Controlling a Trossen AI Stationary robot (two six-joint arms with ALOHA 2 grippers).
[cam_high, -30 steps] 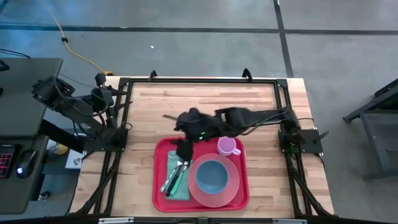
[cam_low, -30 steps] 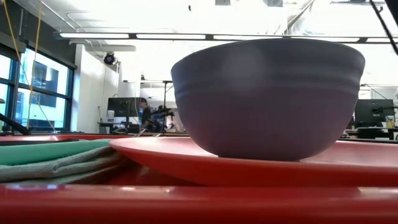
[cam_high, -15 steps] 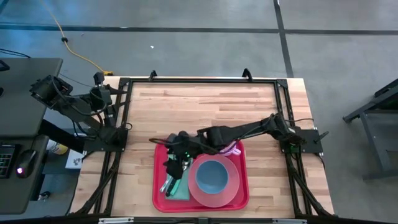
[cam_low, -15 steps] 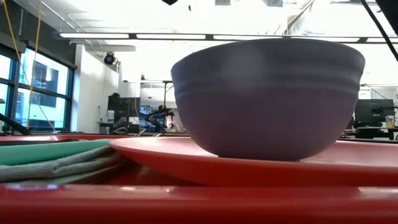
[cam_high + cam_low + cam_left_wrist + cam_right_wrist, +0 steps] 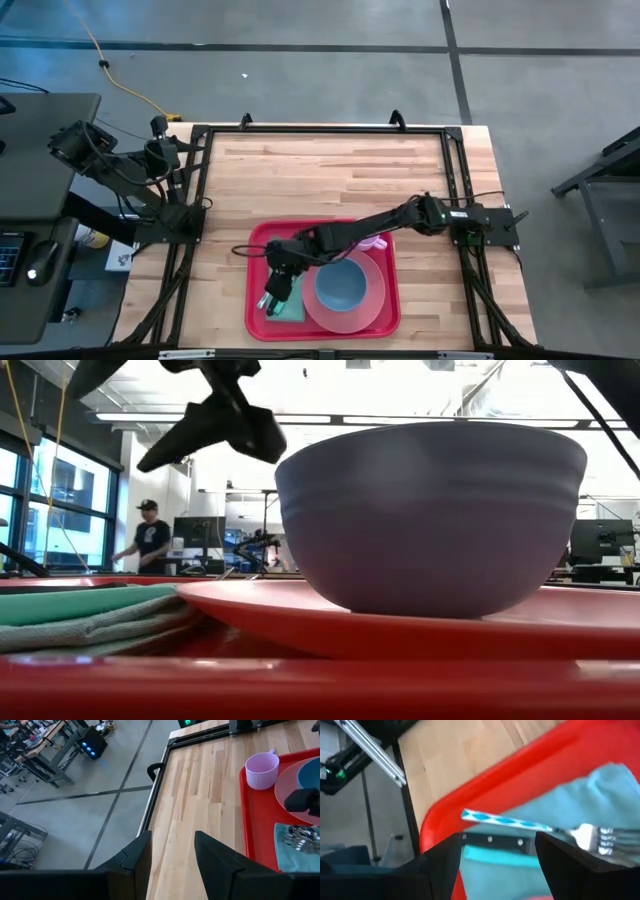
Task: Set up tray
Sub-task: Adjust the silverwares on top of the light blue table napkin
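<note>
- Right gripper [image 5: 277, 290], fingers spread with nothing between them, is reaching farther down over the folded teal cloth napkin [image 5: 292, 303] and cutlery than a second ago.
- Large red rectangular plastic tray [image 5: 257, 312] is sitting unmoved at the wooden table's [image 5: 330, 180] near edge.
- Left gripper [image 5: 172, 857], part open and empty, is waiting above the table's left edge.

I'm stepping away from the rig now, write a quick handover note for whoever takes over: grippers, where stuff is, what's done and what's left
Right gripper: open, empty, over the cutlery on the teal napkin at the tray's left side.
Left gripper: open, empty, parked above the table's left edge.
On the tray: pink plate with the blue bowl on it, pink cup at the far edge, napkin with a fork and a blue-patterned handle on top.
Done: everything visible is on the tray.
Left: probably straightening the cutlery; check whether it needs it, then pull the right arm back.
</note>
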